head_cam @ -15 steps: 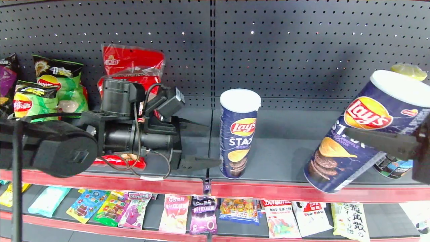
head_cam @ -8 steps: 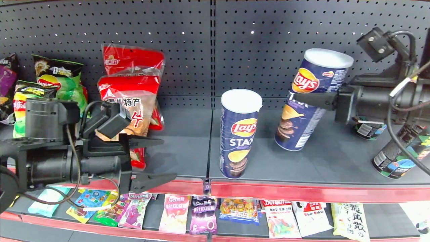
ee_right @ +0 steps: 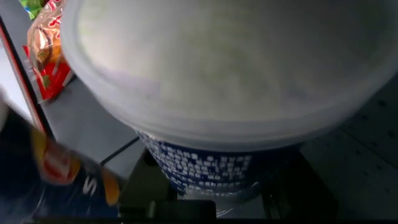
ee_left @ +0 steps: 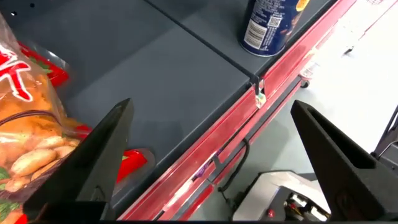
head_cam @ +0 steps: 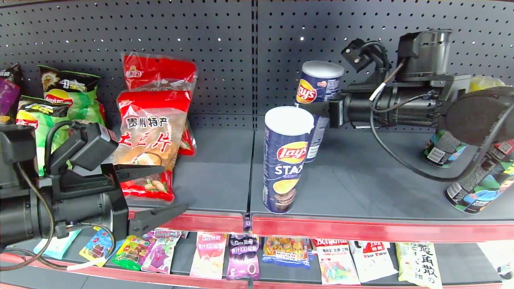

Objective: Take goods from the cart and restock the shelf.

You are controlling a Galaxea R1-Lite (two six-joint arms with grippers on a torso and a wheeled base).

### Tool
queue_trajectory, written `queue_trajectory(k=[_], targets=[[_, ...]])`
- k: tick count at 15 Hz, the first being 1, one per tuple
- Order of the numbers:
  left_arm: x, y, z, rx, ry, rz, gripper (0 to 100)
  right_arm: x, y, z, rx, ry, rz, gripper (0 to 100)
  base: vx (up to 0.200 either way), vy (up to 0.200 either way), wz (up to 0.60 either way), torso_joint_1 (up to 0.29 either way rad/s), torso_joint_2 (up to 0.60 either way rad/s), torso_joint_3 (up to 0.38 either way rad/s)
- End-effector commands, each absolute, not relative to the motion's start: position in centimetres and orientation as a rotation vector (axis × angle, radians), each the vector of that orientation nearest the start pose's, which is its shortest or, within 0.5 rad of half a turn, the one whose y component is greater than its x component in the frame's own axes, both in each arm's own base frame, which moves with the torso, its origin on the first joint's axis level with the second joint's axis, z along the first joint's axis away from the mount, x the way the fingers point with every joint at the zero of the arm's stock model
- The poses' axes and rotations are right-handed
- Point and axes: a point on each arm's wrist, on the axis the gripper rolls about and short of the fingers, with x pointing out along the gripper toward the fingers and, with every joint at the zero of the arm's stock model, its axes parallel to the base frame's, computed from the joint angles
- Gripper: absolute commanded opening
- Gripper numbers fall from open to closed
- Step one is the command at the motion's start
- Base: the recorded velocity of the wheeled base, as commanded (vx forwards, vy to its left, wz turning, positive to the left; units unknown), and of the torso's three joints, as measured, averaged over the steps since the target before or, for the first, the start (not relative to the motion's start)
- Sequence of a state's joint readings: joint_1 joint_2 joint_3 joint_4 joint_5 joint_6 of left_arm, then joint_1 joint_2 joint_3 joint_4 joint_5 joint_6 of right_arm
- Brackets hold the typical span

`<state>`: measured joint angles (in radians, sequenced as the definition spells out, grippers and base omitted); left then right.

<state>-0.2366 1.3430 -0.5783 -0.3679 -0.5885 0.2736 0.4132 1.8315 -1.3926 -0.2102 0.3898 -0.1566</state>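
Gapes wide and empty at the left gripper (head_cam: 174, 188), out by the shelf's red front lip (head_cam: 361, 229). Grips the chip can (head_cam: 321, 82) upright in the right gripper (head_cam: 315, 109), long axis vertical, dead ahead of its palm, just behind the standing can (head_cam: 286, 160); probably wants moving further left and back as well as lowering.

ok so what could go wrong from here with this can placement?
1. The held can in the right end effector is close behind the front can, which stands near the shelf lip; a nudge while retreating could topple it off.
2. The held can's base is partly hidden, so shelf contact is unclear; releasing early might tip it.
3. The open left end effector sits by the red bag and could snag it.
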Motion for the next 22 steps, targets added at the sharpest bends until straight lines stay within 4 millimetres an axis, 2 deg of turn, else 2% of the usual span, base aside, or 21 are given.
queue_trajectory(k=[1,6,14,15,20,22], targets=[[19.0,-5.9,19.0,0.184,0.277,-0.86,100,35.4,17.2,24.2,-0.152,0.207,0.837,0,0.0,0.0,0.0,0.0,0.0,0.0],[19.1,-5.8,19.1,0.178,0.274,-0.855,100,37.0,17.9,23.6,-0.149,0.204,0.847,0,0.0,0.0,0.0,0.0,0.0,0.0],[19.1,-5.9,19.1,0.178,0.274,-0.855,100,37.0,18.0,23.1,-0.148,0.216,0.865,0,0.0,0.0,0.0,0.0,0.0,0.0],[19.1,-5.9,19.1,0.178,0.274,-0.855,100,37.0,18.0,23.0,-0.149,0.22,0.865,100,0.0,0.0,0.0,0.0,0.0,0.0],[19.2,-5.9,18.9,0.177,0.28,-0.854,100,36.4,17.5,23.8,-0.145,0.207,0.853,100,0.0,0.0,0.0,0.0,0.0,0.0],[19.2,-5.8,19.0,0.183,0.281,-0.835,100,34.9,16.7,24.4,-0.144,0.211,0.846,100,0.0,0.0,0.0,0.0,0.0,0.0]])
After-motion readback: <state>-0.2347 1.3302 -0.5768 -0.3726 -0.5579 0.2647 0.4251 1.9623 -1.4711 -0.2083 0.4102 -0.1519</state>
